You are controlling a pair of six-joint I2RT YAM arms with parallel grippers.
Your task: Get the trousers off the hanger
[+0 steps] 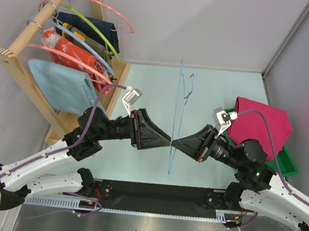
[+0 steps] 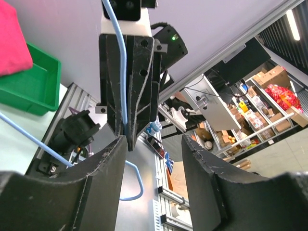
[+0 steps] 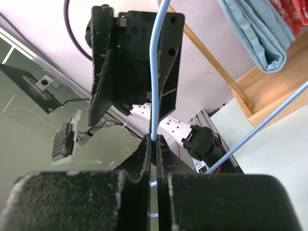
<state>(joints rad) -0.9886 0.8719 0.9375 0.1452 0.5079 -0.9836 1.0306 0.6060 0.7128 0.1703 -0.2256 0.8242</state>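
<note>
Your left arm point(image 1: 36, 164) and right arm point(image 1: 282, 199) are white low down, black higher up. A purple cable point(image 1: 98, 99) runs along each. Your black left gripper point(image 2: 154, 144) looks scratched, maybe dusty. A green light point(image 1: 257, 172) dots the right arm.

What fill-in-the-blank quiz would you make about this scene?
1. The right claw is pinching the thin blue wire ____.
2. The left claw is ____, gripping nothing.
3. The pink trousers lie over the ____ tray.
Missing words: hanger; open; green.
</note>
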